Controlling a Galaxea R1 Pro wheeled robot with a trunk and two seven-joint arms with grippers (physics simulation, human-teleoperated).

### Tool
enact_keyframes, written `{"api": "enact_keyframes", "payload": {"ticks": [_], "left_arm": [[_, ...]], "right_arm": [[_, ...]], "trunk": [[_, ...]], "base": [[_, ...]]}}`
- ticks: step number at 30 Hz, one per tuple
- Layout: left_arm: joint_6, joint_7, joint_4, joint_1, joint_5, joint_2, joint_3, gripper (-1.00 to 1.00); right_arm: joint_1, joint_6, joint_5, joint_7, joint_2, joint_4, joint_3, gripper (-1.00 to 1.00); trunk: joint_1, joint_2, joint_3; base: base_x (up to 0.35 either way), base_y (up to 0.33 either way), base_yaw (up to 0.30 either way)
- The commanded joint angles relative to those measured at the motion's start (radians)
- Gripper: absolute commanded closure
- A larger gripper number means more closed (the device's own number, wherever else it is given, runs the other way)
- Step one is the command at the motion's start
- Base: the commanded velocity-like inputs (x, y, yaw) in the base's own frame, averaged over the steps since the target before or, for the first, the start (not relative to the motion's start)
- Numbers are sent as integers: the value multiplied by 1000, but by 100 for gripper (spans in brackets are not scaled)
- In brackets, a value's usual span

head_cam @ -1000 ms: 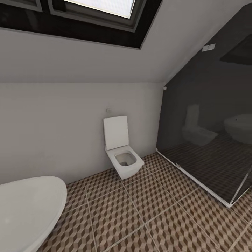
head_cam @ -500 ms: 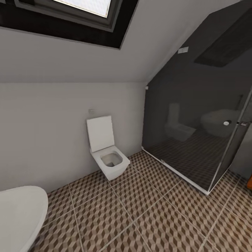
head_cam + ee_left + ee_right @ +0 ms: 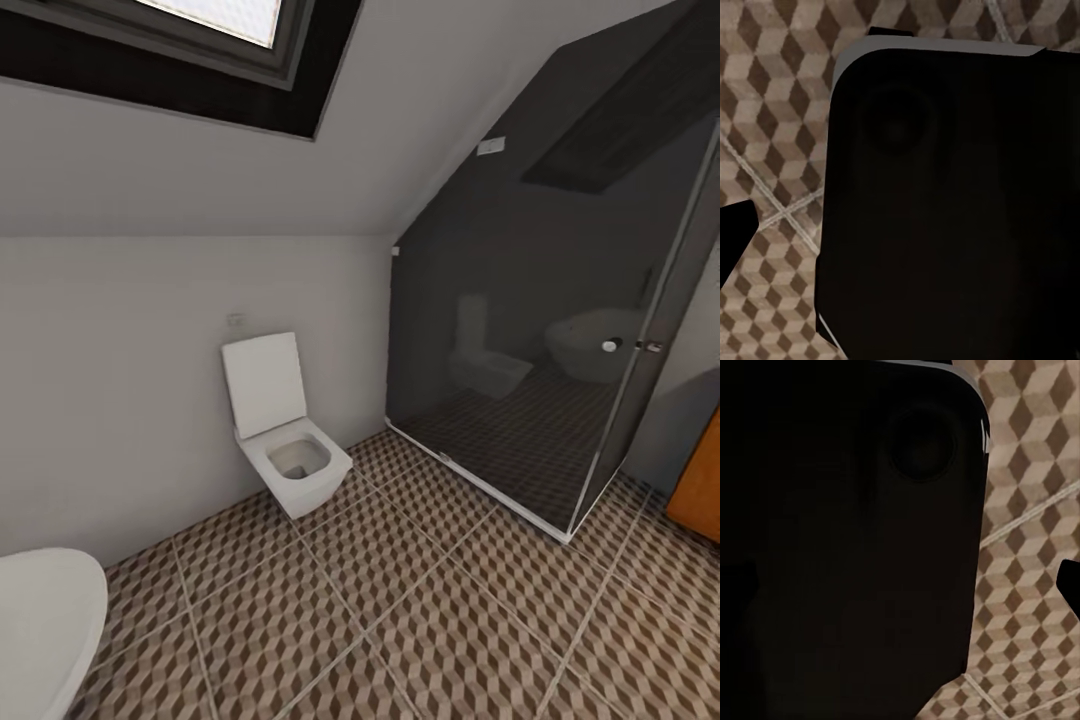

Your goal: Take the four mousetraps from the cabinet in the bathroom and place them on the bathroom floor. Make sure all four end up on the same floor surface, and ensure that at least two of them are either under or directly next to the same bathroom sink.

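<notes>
showing the bathroom floor (image 3: 420, 620) nearest, then a white toilet (image 3: 285, 455), a dark glass shower enclosure (image 3: 540, 380), and an orange-brown edge (image 3: 700, 480), judged the cabinet, at far right. no mousetraps are seen; they are judged light, stiff, best pinched across the board edges. the state of either jaws cannot be told.

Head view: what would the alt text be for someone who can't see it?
A white wall-hung toilet with its lid up stands on the cube-patterned bathroom floor under a sloped ceiling, left of a dark glass shower enclosure. An orange-brown cabinet edge shows at far right.
</notes>
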Motion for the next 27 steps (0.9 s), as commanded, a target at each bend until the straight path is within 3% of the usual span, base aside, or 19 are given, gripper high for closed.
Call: {"api": "enact_keyframes", "payload": {"ticks": [1,27], "left_arm": [[-4,0,0,0,9,0,2,-100],[-9,0,0,0,8,0,4,-100]], "right_arm": [[0,-3,1,0,0,0,0,-100],[0,-2,-2,1,0,0,0,-100]], "trunk": [[0,0,-1],[0,0,10]], "base": [[0,0,-98],[0,0,-242]]}}
